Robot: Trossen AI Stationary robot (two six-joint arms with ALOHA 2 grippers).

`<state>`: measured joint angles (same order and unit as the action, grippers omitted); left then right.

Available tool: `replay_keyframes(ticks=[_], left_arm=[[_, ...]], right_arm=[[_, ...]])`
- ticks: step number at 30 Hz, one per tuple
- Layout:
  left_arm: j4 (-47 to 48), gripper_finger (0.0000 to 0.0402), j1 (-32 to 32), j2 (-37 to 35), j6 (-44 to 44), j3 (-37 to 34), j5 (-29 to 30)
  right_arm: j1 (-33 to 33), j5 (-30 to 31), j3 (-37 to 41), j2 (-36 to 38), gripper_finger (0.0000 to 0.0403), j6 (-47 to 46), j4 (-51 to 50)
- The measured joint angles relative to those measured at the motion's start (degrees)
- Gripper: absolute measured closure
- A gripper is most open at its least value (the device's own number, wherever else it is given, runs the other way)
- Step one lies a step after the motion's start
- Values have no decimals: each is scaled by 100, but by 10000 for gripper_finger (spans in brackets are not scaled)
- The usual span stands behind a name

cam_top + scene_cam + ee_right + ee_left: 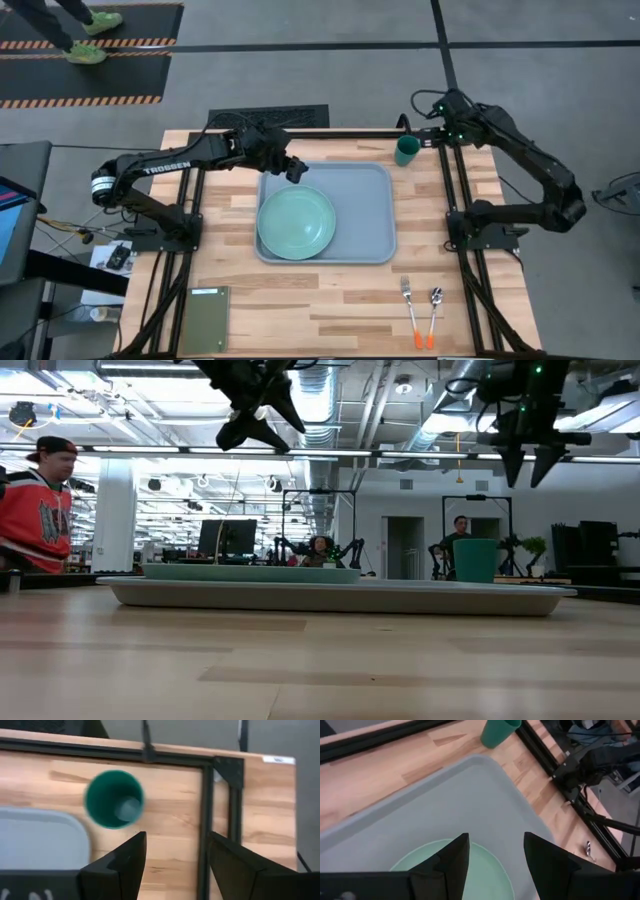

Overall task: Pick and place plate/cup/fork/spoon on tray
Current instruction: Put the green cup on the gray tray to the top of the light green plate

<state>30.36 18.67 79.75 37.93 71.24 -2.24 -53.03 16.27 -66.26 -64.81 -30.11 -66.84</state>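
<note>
Overhead, both claws open: left claw (296,171) above tray (375,215) holding plate (296,222); right claw (432,108) near cup (406,151).

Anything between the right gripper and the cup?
Nothing visible. The right gripper hangs open above the table's far right corner, near the cup. The cup stands upright on bare wood just off the tray, with nothing around it.
</note>
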Motion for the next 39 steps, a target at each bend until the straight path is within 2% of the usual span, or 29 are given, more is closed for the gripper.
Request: replay_keyframes(ticks=[5, 10, 14, 22, 30, 39], left_arm=[[-108, 227, 84, 0, -2, 0, -2], [-160, 227, 159, 0, 3, 0, -4], [-165, 227, 175, 0, 7, 0, -6], [-159, 227, 175, 0, -83, 0, -47], [-152, 227, 175, 0, -130, 0, -46], [-141, 227, 175, 0, -148, 0, -48]], right_arm=[[-73, -26, 2, -76, 172, -77, -47], [37, -507, 220, -187, 183, -461, 357], [281, -202, 592, -304, 191, -959, 803], [197, -157, 1254, -482, 194, -1519, 1791], [34, -121, 1430, -554, 201, -1555, 2262], [190, -125, 1432, -1403, 210, -1361, 2577]])
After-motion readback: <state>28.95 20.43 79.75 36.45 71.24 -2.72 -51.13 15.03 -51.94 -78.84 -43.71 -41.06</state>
